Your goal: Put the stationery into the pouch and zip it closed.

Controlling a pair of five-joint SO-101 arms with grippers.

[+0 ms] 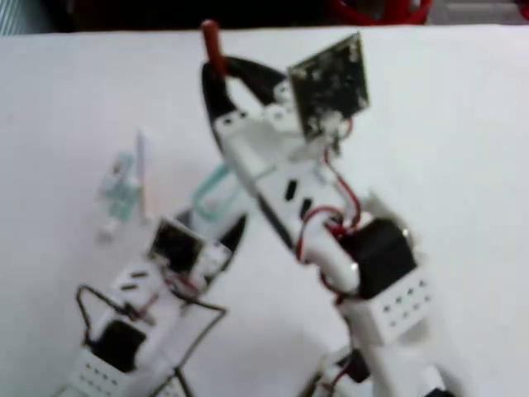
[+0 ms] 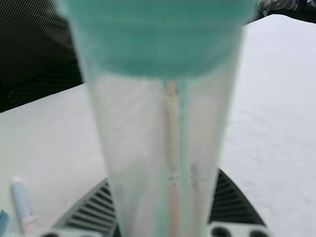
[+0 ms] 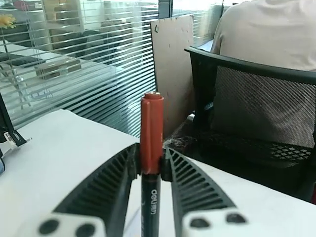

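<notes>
**Both claws loaded, pouch held up off the counter**

The right claw (image 3: 150,168) was clenched on a red pen (image 3: 151,133). Its two black ribbed fingers (image 3: 106,190) pressed the barrel from either side, and the capped end stood upright above them. In the high view that claw was over the far part of the white counter (image 1: 463,124), with the pen's red tip toward the far edge.

The left claw (image 1: 212,222) was grasping the pouch (image 2: 158,123), a clear sleeve with a teal band along its top. The pouch rose between that claw's fingers, close in front of the left wrist camera. A thin pale stick (image 2: 171,148) showed through the clear wall; I could not tell what it was.

Beside the left arm, a small cluster of pale blue and white stationery (image 1: 122,192) lay loose on the counter, with a slim white pen (image 1: 142,169) just next to it. Beyond the counter's edge stood a black mesh chair (image 3: 256,113).
</notes>
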